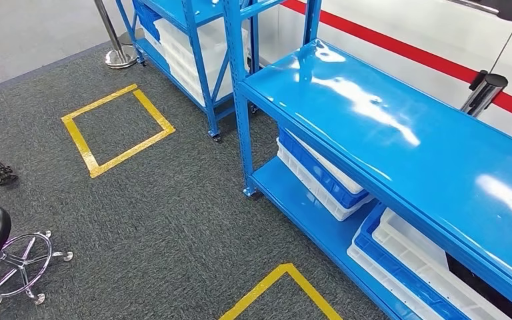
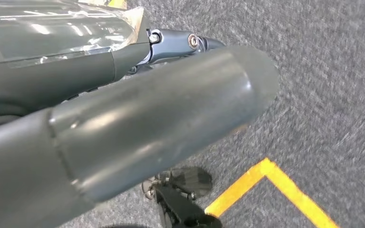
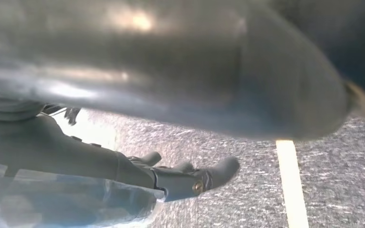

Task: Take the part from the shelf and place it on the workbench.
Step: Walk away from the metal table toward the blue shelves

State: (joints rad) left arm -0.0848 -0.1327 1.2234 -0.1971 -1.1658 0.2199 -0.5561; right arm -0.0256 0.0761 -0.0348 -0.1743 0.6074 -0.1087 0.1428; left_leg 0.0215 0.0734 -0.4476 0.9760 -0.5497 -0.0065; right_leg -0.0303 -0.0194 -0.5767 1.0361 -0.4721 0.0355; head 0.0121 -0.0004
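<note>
Blue rack (image 1: 400,133): we see its glossy top board running across the right of the head view, with nothing lying on that board.
Lower board: white and blue bins (image 1: 320,175) sit stacked under the top board, and more bins (image 1: 407,260) lie nearer us on the same level.
Second rack (image 1: 193,40): it stands farther back and also holds white bins.
Part: we cannot pick it out anywhere; the bins' contents are not visible to us.
Floor: grey carpet (image 1: 173,220) carries yellow tape squares (image 1: 117,130); a stool (image 1: 13,257) with a chrome base stands at the left edge.
Left hand (image 2: 161,47): it hangs above the carpet, thick thumb across the wrist view, dark fingers (image 2: 190,42) reaching past it; we cannot tell whether they are spread or curled.
Right hand (image 3: 171,178): it hangs above the carpet beside a yellow line, dark fingers (image 3: 218,173) lying close together and nearly straight with nothing between them.
</note>
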